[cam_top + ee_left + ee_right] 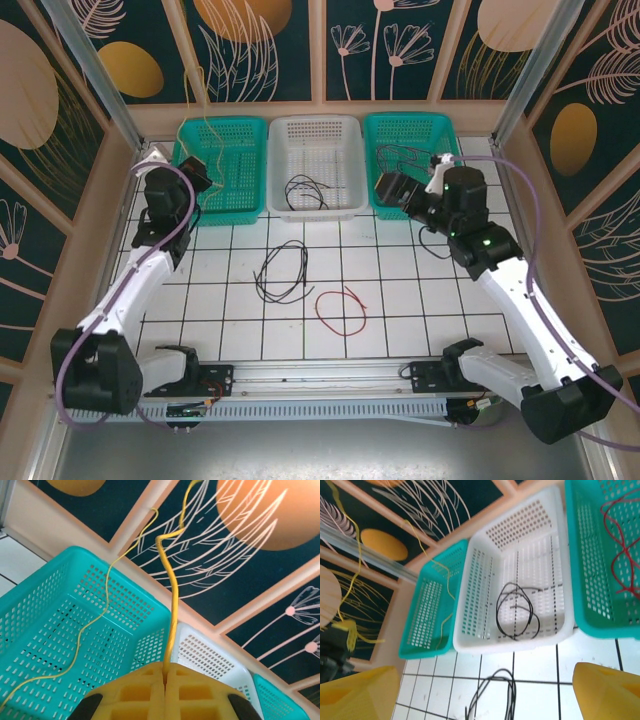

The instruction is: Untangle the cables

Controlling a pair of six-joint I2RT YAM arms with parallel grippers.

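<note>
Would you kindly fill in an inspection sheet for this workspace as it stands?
Surface: white gridded table.
Job's things: yellow cable rises from the left jaws above the left teal basket; black cable and red cable lie apart on the table; second black cable in the white basket; red strands in the right teal basket.
Clutter: nothing seen.
Grippers: left gripper shut on the yellow cable; right gripper open, empty, facing the baskets.
Cables: purple arm cables run along both arms.
Surroundings: leaf-patterned wall panels.
</note>
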